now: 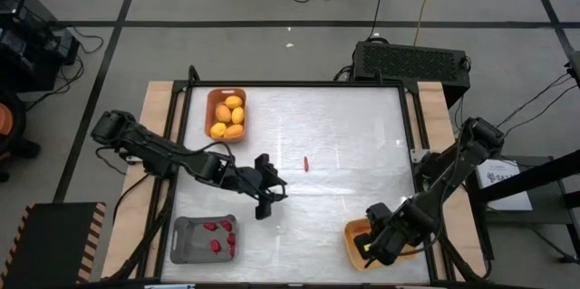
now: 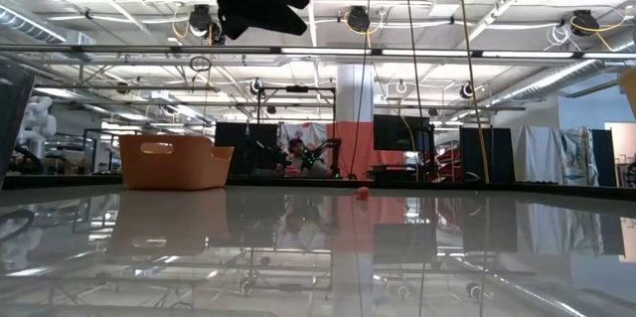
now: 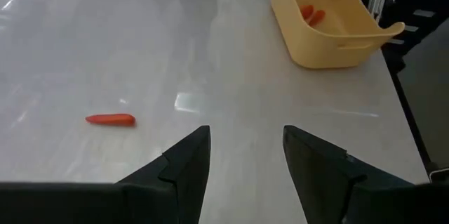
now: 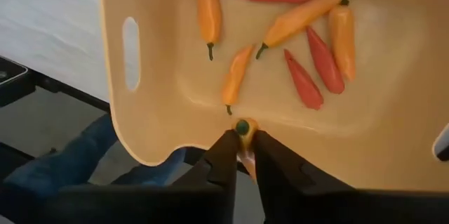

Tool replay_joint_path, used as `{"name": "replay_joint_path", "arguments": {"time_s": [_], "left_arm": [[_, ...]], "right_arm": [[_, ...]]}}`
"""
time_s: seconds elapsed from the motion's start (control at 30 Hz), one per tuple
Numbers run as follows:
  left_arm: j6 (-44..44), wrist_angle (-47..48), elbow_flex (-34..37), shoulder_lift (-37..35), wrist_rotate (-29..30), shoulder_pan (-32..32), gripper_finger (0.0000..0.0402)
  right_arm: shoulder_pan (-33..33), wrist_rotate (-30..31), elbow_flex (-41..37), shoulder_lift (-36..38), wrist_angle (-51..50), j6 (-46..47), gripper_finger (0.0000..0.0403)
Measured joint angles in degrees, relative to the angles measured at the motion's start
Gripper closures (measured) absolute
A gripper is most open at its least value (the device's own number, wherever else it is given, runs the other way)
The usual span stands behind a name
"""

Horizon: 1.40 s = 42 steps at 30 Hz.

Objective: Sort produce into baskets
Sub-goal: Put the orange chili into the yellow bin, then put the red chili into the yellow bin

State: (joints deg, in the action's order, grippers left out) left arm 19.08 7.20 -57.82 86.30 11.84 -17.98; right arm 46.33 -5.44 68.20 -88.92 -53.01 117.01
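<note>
A lone red chilli (image 1: 307, 164) lies on the table's middle, also seen in the left wrist view (image 3: 110, 119). My left gripper (image 1: 267, 200) hovers open a little nearer and to the left of it, with nothing between its fingers (image 3: 245, 154). My right gripper (image 1: 373, 245) is above the yellow basket (image 1: 358, 235) at the near right, shut on a thin orange carrot-like stick (image 4: 243, 129). Several orange and red sticks (image 4: 302, 41) lie on that basket's floor. Lemons (image 1: 228, 115) fill the orange-brown basket (image 1: 210, 99). Red pieces (image 1: 220, 235) lie in the grey basket (image 1: 186, 239). My right gripper pinches the orange stick between its two fingers (image 4: 224, 150), just behind its green stem end (image 4: 243, 126), which pokes out past the fingertips. The fingers point steeply down. The stick is lifted clear above the yellow basket's inner wall; part of the rest of it is hidden by the fingers.
The orange-brown basket (image 2: 174, 163) stands at the far left, the grey one at the near left, the yellow one (image 3: 330, 34) at the near right. A black box (image 1: 412, 61) sits beyond the far edge. Bare tabletop lies between the baskets.
</note>
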Motion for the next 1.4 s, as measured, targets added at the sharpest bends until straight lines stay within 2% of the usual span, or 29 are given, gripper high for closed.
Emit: {"name": "replay_joint_path", "arguments": {"time_s": [0.13, 0.3, 0.43, 0.6, 0.83, 1.0, 1.13, 1.27, 1.4], "left_arm": [[0.04, 0.1, 0.0, 0.0, -0.04, 0.05, 0.0214], [1.66, -0.04, 0.0, 0.0, -0.09, 0.03, 0.0214], [3.03, 0.14, 0.0, -0.06, -1.44, 0.03, 0.0214], [3.83, 5.17, 0.0, -1.78, -3.55, 0.01, 0.0214], [7.86, 17.4, 0.0, -5.07, -3.72, 0.03, 0.0214], [11.6, 22.6, 0.0, -5.95, -3.61, -0.09, 0.0214], [12.21, 24.42, 0.02, -5.88, -3.7, -0.65, 0.0214], [12.32, 25.51, 0.02, -5.88, -3.76, -1.57, 0.0214], [13.67, 27.3, 0.02, -5.88, -3.74, -2.58, 0.0214]], "right_arm": [[-0.06, 2.51, 0.0, 0.02, 0.16, -3.02, 0.0333], [-1.47, 2.02, 0.0, 0.14, -0.08, -10.04, 0.031], [-4.32, 2.12, 1.76, 1.21, -1.53, -14.44, 0.0308], [-10.23, 3.37, 6.59, 1.6, -6.77, -25.35, 0.0312], [-21.34, 17.28, 7.37, 1.27, -6.52, -37.36, 0.0312], [-30.47, 23.33, 7.34, -0.89, -1.99, -42.78, 0.0309], [-36.2, 23.47, 7.34, -4.68, 6.29, -46.92, 0.029], [-39.29, 22.46, 7.34, -9.24, 13.74, -51.62, 0.0261], [-41.28, 18.88, 7.28, -14.19, 15.77, -52.72, 0.0229]]}}
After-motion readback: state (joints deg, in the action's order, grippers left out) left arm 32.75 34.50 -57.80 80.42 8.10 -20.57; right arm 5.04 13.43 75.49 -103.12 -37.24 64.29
